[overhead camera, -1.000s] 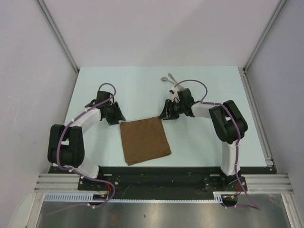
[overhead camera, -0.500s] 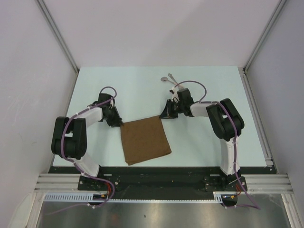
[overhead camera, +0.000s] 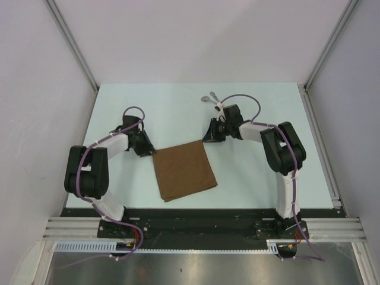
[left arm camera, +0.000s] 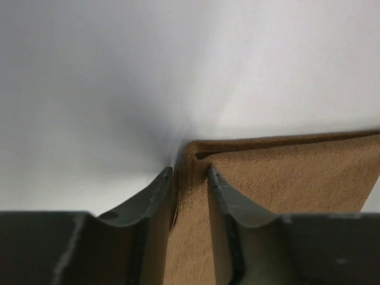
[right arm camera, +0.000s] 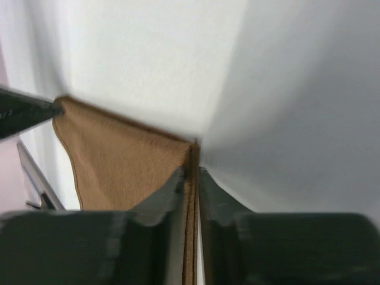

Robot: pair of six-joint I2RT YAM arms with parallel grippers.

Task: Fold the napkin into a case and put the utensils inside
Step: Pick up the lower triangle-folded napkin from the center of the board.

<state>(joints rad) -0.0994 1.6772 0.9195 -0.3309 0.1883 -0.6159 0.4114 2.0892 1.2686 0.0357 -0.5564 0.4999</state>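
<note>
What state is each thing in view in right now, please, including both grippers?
napkin, lying flat, already folded into layers, both far corners pinched.
utensils, lying together beyond the napkin, not held.
left gripper, shut on the napkin's far left corner.
right gripper, shut on the napkin's far right corner.

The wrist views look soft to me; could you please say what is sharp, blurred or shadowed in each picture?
Left wrist: the napkin edge is fairly sharp, the left end effector close and soft, a grey shadow on the table beyond the corner. Right wrist: the right end effector blurred and dark, the table's right half shaded. Top external: evenly lit, no glare; the utensils tiny.
</note>
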